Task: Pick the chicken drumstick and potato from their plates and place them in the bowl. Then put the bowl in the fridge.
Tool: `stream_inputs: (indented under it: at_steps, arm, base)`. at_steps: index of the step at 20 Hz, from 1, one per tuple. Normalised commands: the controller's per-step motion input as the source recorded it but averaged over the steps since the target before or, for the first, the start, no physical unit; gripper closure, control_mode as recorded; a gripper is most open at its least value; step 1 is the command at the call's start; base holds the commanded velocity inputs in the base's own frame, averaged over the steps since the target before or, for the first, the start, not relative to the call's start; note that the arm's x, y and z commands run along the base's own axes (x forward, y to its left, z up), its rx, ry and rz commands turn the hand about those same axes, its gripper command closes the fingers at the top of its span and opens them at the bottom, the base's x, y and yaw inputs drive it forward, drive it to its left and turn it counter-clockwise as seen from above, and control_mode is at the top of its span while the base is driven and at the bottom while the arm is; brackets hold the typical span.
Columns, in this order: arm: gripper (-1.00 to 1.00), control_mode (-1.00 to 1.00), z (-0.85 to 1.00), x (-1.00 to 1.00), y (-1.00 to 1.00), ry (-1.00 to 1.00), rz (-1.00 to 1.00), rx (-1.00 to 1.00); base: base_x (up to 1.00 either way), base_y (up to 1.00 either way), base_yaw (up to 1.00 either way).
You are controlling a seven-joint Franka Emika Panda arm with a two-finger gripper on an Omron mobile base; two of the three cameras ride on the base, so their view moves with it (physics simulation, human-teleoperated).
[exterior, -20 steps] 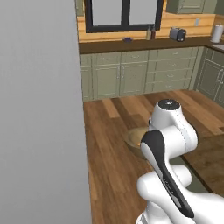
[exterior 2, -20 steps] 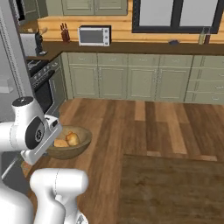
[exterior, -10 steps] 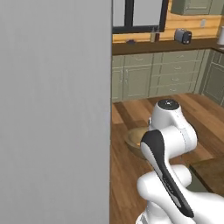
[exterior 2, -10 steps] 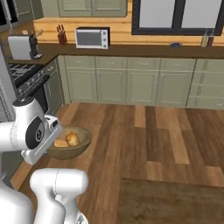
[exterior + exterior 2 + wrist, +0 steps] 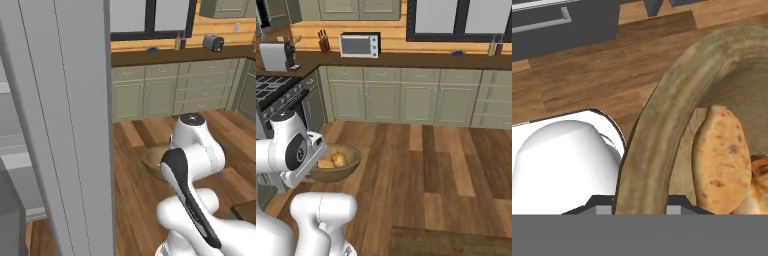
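Note:
My gripper (image 5: 638, 204) is shut on the thick rim of the light-brown wooden bowl (image 5: 657, 130), which hangs above the wooden floor. Inside it lie the tan-yellow potato (image 5: 721, 157) and, at the right edge, the golden-brown chicken drumstick (image 5: 759, 172). From the right base view the bowl (image 5: 343, 170) sits just right of my white wrist, with the potato (image 5: 340, 159) and drumstick (image 5: 326, 163) side by side in it. In the left base view the bowl (image 5: 151, 159) peeks out behind my arm. The fridge (image 5: 70, 125) stands tall and grey at the left. The plates are out of view.
A stove (image 5: 276, 97) and coffee machine are at the left of the right base view. A microwave (image 5: 358, 45) sits on the counter above green cabinets (image 5: 406, 100). A dark wooden countertop stands at the lower right.
The base has turned, so both base views have shifted; the grey fridge panel now spreads further across the left base view. The bowl stays in my grip.

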Motion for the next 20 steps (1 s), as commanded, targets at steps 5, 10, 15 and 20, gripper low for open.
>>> stream_inputs:
  at_steps: [5, 10, 15, 20]
  arm:
    - [1.0, 1.0, 0.0, 0.0, 0.0, 0.0, 0.0, 0.0]
    - [1.0, 1.0, 0.0, 0.0, 0.0, 0.0, 0.0, 0.0]
    - [1.0, 1.0, 0.0, 0.0, 0.0, 0.0, 0.0, 0.0]
    - [1.0, 1.0, 0.0, 0.0, 0.0, 0.0, 0.0, 0.0]
  base:
    - [0.07, 0.01, 0.16]
    - [0.22, 0.0, 0.42]
    - [0.52, 0.01, 0.5]
    - [0.53, 0.0, 0.51]
